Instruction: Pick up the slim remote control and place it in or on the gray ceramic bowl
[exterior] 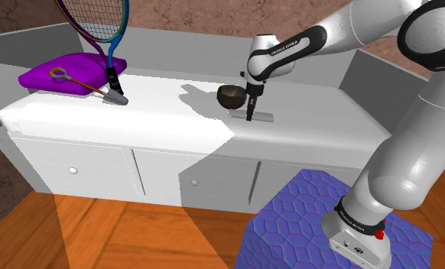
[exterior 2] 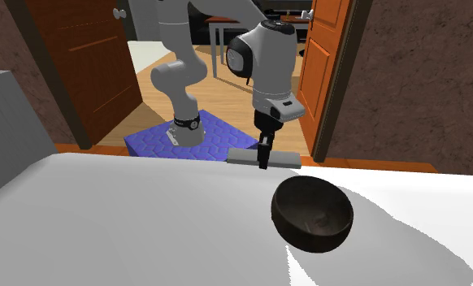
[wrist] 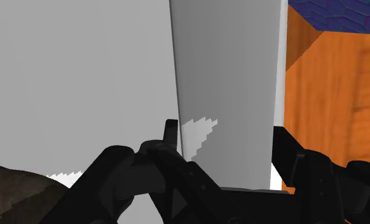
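The slim remote control [exterior: 262,117] is a flat grey slab held just above the white counter [exterior: 137,115] near its front edge. My black gripper [exterior: 250,116] points straight down onto it, and its fingers are shut on the remote's narrow sides. In the second exterior view the gripper [exterior 2: 263,162] grips the remote [exterior 2: 243,156] at its middle. The wrist view has the remote [wrist: 225,83] running away from between the gripper [wrist: 226,137]. The bowl [exterior: 231,96] is dark brown and stands upright just beside the gripper, further back on the counter; it is also in the second exterior view [exterior 2: 312,214] and the wrist view [wrist: 12,191].
A purple cushion [exterior: 68,74] lies at the shoulder view's far left of the counter, with a racket [exterior: 99,23] leaning over it and a small yellow-rimmed tool [exterior: 64,76] on it. Below the counter edge are cabinet doors [exterior: 190,179], a wooden floor [exterior: 121,237] and the blue stand [exterior: 305,229].
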You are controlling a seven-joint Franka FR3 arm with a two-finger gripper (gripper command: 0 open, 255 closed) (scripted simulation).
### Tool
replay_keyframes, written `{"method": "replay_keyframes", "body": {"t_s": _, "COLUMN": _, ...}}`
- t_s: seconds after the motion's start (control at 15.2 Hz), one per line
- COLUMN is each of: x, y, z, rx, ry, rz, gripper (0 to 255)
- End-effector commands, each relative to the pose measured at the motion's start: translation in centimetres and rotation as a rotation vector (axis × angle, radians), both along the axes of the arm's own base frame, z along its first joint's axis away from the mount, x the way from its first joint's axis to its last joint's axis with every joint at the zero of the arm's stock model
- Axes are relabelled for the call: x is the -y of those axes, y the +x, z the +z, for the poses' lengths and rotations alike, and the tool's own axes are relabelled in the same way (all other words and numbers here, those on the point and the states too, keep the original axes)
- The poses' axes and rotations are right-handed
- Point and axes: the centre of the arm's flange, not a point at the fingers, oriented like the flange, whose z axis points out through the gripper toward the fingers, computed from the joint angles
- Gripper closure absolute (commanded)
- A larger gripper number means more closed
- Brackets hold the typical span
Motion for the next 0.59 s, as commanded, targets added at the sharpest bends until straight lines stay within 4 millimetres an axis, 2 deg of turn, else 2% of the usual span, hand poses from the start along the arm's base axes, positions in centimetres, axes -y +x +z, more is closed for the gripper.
{"method": "replay_keyframes", "body": {"t_s": 0.0, "x": 0.0, "y": 0.1, "z": 1.1, "rx": 0.0, "ry": 0.0, "rz": 0.0, "gripper": 255}}
{"method": "replay_keyframes", "body": {"t_s": 0.53, "x": 0.0, "y": 0.1, "z": 5.3, "rx": 0.0, "ry": 0.0, "rz": 0.0, "gripper": 255}}
